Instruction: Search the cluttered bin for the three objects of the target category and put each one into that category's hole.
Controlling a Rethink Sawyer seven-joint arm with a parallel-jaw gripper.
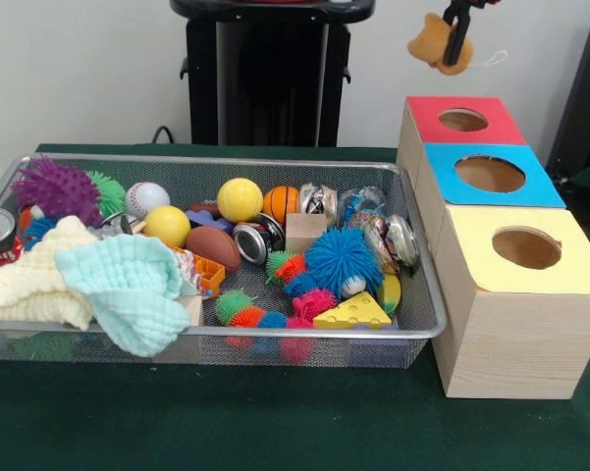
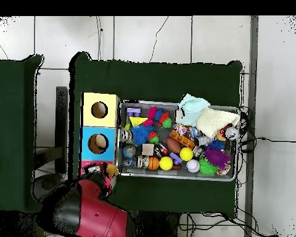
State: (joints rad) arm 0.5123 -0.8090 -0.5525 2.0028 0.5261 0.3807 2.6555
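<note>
A tan plush toy (image 1: pixel 434 41) is held pinched in the gripper (image 1: pixel 458 39), raised in the air above the red box (image 1: pixel 463 120), beside its hole (image 1: pixel 462 120). In the overhead view the toy (image 2: pixel 111 170) is seen beside the arm (image 2: pixel 89 210), at the red box's edge. The blue box (image 1: pixel 491 175) and yellow box (image 1: pixel 525 250) are lined up next to the wire bin (image 1: pixel 412 324), which is crowded with balls, cloths and cans.
</note>
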